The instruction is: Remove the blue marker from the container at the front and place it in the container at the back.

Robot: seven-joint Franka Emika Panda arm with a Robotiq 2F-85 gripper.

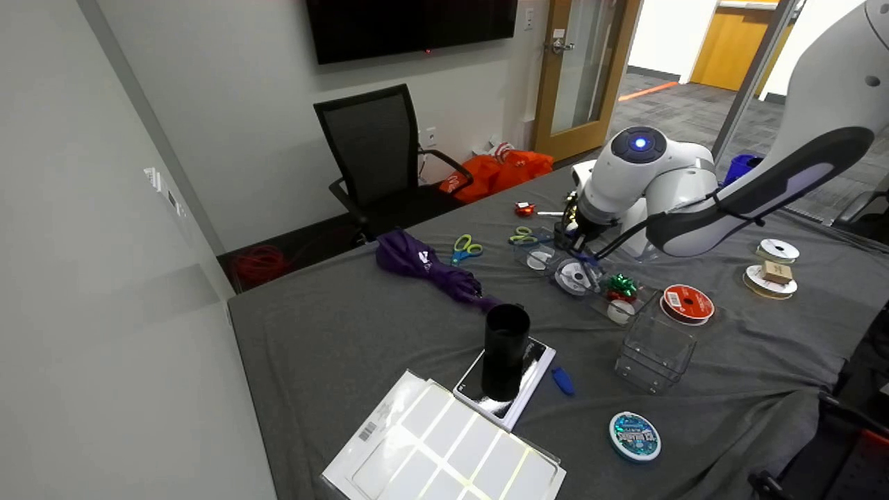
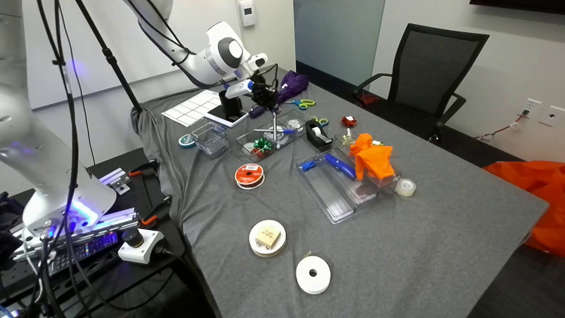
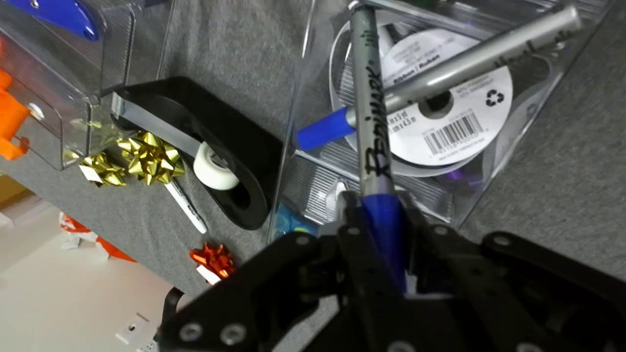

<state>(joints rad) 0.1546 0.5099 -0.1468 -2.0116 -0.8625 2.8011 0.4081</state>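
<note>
The blue marker (image 3: 373, 122) hangs by its cap from the gripper (image 3: 379, 215), close to upright over a clear tray (image 3: 313, 181) on the table (image 2: 419, 243); the fingers (image 3: 352, 210) are drawn in against both sides of the blue cap, parted only by its thickness; the grey barrel points down, though I cannot tell whether its lower end touches the tray; another marker (image 3: 440, 80), also grey with a blue cap, lies across a white ribbon spool (image 3: 452, 132) inside that tray, and the held one passes in front of it in the wrist view; a green bow (image 2: 262, 144) sits in the same tray, toward the end nearer a clear tub (image 2: 214, 145); the tub stands just beside the tray, and a red-topped spool (image 2: 250, 175) lies near both.

A black tape dispenser (image 3: 239, 137) stands between the tray and a larger clear organiser (image 2: 329, 198); in both exterior views a black cup (image 1: 505, 354) stands upright on a flat white box (image 1: 533, 371), with label sheets (image 1: 451, 451) next to it; a round blue tin (image 1: 635, 436) lies near the tub; in an exterior view the arm (image 1: 799, 132) and its cables partly hide the gripper.
</note>
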